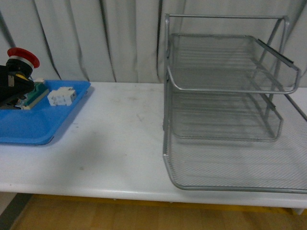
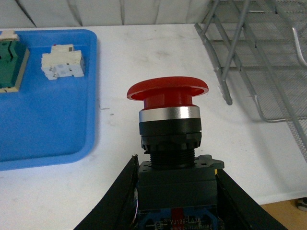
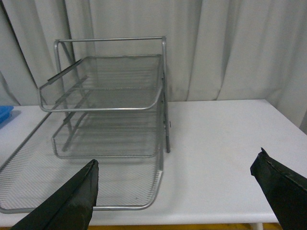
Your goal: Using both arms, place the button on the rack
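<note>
The button [image 2: 169, 120], with a red mushroom cap, silver collar and black-and-blue body, stands upright between the black fingers of my left gripper [image 2: 175, 191], which is shut on its body. In the front view the button [image 1: 22, 57] and left gripper [image 1: 14, 84] hover above the blue tray at the far left edge. The silver wire-mesh rack [image 1: 230, 100] with three stacked trays stands on the right half of the table. My right gripper [image 3: 175, 191] is open and holds nothing, with the rack [image 3: 110, 110] ahead of one finger; it does not show in the front view.
A flat blue tray [image 1: 38, 124] sits at the table's left, holding a white blocky component [image 1: 61, 96] and a green terminal block [image 1: 34, 95]. White tabletop [image 1: 120, 139] lies between tray and rack. Grey curtains hang behind. The table's front edge runs close below.
</note>
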